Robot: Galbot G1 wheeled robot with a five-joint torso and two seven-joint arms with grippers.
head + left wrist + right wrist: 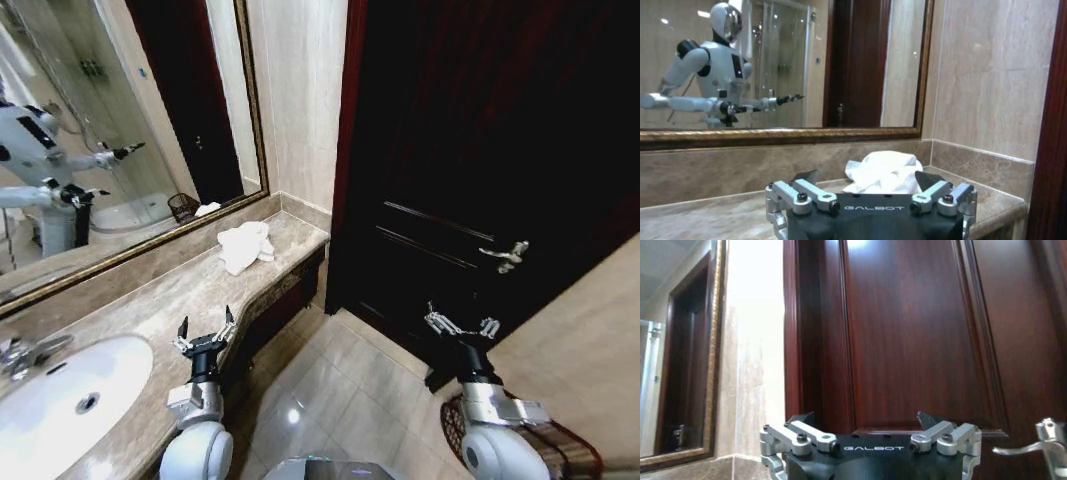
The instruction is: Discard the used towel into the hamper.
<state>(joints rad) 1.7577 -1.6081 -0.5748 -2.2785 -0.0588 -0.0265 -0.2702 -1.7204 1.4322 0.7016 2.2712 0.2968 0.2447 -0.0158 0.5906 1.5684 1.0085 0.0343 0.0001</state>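
So this is a bathroom: marble table (170, 300) with a white sink (60, 395) running under a big gold-framed mirror (120, 130), dark wood door (480, 150) on the right, tiled floor. The used towel (245, 246) is a crumpled white heap sitting near the far end of the table by the wall corner, nothing touching it. The left gripper (205, 330) hovers over the table's front edge, jaws spread wide and empty, well short of the towel; from its wrist camera the towel (883, 172) sits straight ahead between the open fingers. The right gripper (460, 322) hangs out over the floor facing the door, also wide open with nothing in it. The hamper (555, 445) is down on the floor at the robot's right, partly hidden behind the right arm, and I can't really see inside it. Looks to me like we're at the reach-for-the-towel stage, grab not yet made. Next move would need the left arm to go further along the table and close on the heap.
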